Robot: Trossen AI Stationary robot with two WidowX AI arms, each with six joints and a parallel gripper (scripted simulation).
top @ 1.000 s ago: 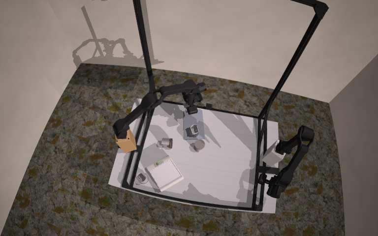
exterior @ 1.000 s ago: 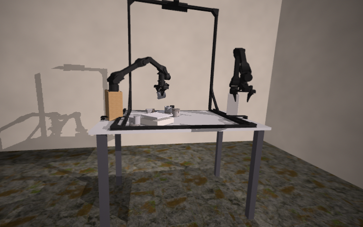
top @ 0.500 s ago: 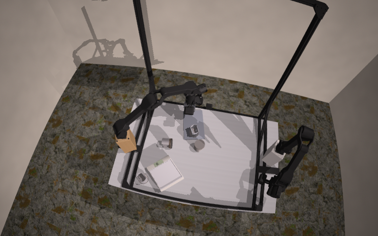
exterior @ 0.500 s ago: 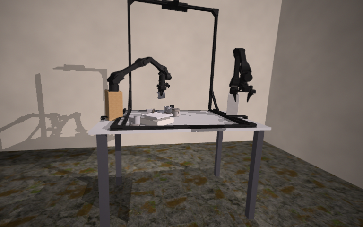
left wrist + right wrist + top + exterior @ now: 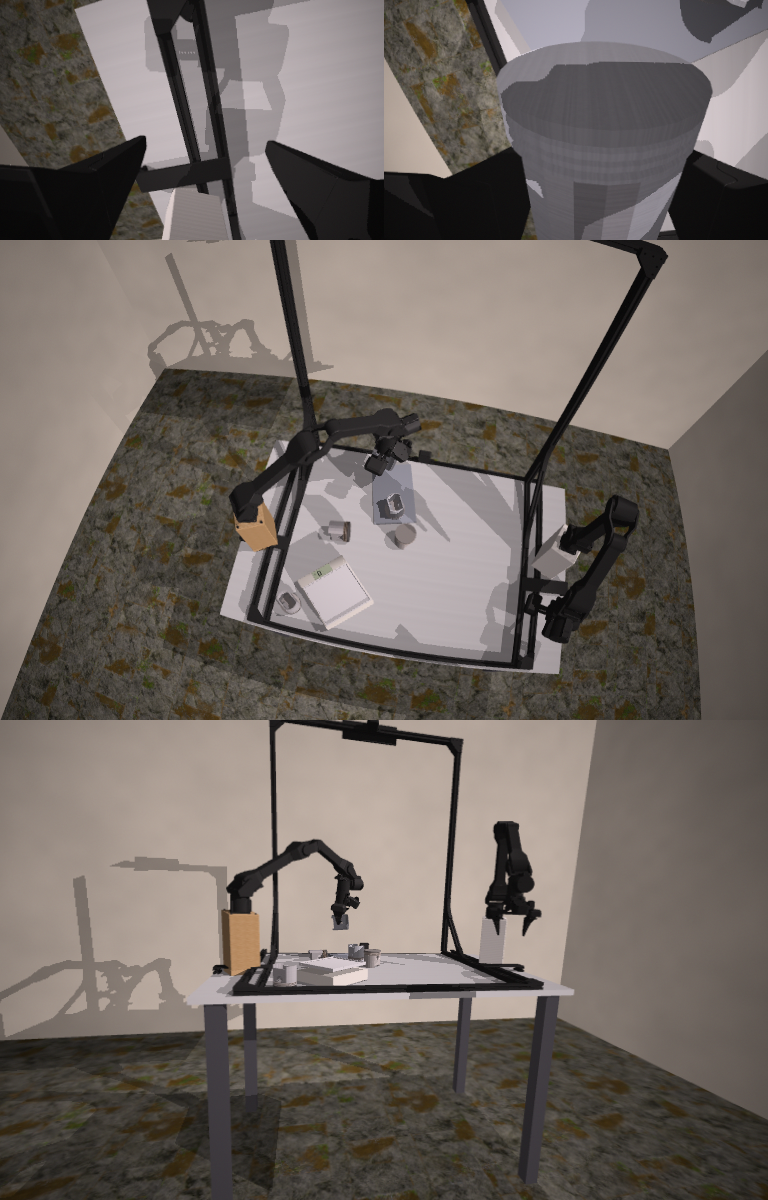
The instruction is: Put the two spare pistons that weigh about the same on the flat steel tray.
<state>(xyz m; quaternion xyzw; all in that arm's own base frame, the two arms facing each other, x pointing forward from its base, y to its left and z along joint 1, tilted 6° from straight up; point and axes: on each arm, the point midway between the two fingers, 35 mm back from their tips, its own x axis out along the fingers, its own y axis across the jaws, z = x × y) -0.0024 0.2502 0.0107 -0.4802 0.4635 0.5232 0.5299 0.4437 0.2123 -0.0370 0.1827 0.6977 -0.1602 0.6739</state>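
"What does our white table [image 5: 464, 573] [image 5: 430, 977] [image 5: 125, 65] [image 5: 734, 120] carry?"

"We see the steel tray [image 5: 394, 483] [image 5: 629, 25] lying flat, a piston on its side [image 5: 338, 530] [image 5: 316, 954] and a crown-up piston [image 5: 404, 534] [image 5: 372, 958] near it."

"And our scale [image 5: 335, 593] [image 5: 333, 975]?"

"We have it flat, an upright piston [image 5: 288, 602] [image 5: 284, 974] just beside it. Our black frame [image 5: 396, 650] [image 5: 368, 990] [image 5: 214, 100] [image 5: 486, 35] borders them all."

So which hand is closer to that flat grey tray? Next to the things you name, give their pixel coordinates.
The right hand [image 5: 389, 455] [image 5: 339, 918] [image 5: 596, 145]: it's raised near one end of the tray [image 5: 391, 484] [image 5: 634, 25], holding a piston [image 5: 340, 925] [image 5: 604, 102]. The left [image 5: 544, 611] [image 5: 511, 933] [image 5: 206, 142] is well away.
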